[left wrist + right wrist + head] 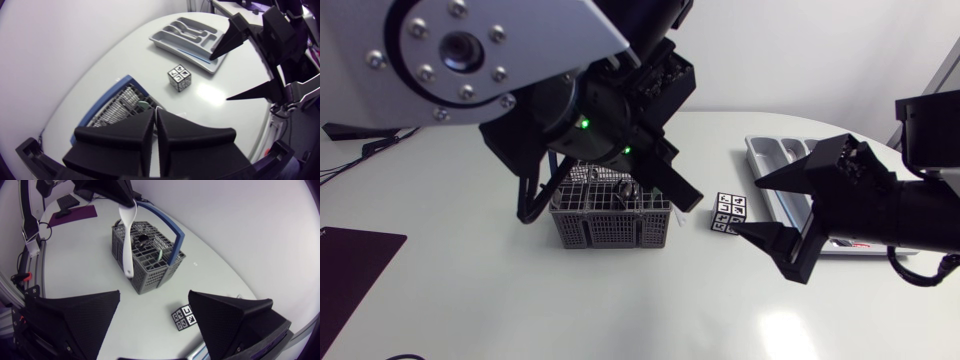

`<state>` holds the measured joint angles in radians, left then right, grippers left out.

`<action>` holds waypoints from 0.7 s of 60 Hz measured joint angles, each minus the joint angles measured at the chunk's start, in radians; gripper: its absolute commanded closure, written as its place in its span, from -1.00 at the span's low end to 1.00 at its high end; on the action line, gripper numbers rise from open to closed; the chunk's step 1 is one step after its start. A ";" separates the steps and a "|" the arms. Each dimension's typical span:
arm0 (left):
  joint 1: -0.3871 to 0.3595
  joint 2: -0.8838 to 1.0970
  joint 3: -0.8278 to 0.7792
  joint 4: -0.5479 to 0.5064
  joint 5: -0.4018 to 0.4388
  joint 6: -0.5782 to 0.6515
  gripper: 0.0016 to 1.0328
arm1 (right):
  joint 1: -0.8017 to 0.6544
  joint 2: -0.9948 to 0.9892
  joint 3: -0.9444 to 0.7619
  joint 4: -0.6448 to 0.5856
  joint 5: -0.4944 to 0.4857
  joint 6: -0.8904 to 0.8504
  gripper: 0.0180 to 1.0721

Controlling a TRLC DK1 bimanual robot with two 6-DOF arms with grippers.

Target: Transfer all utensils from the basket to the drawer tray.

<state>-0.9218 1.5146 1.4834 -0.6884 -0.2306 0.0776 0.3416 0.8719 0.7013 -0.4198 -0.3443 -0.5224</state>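
Left claw [155, 120] hangs over the basket [150, 275] at the centre of the head view, clamped on a white spoon [127, 240]; the spoon hangs near upright, broad end in the claw, slim holed handle end down toward the basket; right claw [748, 207] sits centre-right, fingers wide apart, near the tray [780, 150].

Body check: left arm [550, 28] has a silver-grey link, a round joint cap [460, 50] ringed with screws [498, 74], a black housing with two green lights [583, 123], and black cables [532, 190] hanging below. The right arm [910, 215] is black, with a cable [920, 278] looped behind. The left gripper [155, 115] and right gripper [154, 296] have matte black, finely textured wedges.
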 measured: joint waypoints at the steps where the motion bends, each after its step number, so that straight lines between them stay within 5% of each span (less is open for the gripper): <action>1: 0.005 0.003 0.005 -0.010 0.023 -0.010 0.92 | 0.009 0.002 0.000 0.005 0.000 0.007 -0.80; 9: 0.053 0.047 0.056 -0.051 0.165 -0.092 0.92 | 0.073 0.042 0.008 0.052 0.001 0.070 -0.72; 21: 0.076 0.098 0.096 -0.079 0.261 -0.148 0.92 | 0.135 0.104 0.023 0.090 0.014 0.119 -0.70; 42: 0.081 0.113 0.104 -0.095 0.309 -0.164 0.92 | 0.188 0.190 0.062 0.117 0.039 0.146 0.26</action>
<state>-0.8406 1.6272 1.5871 -0.7834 0.0788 -0.0868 0.5293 1.0618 0.7635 -0.3023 -0.3058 -0.3767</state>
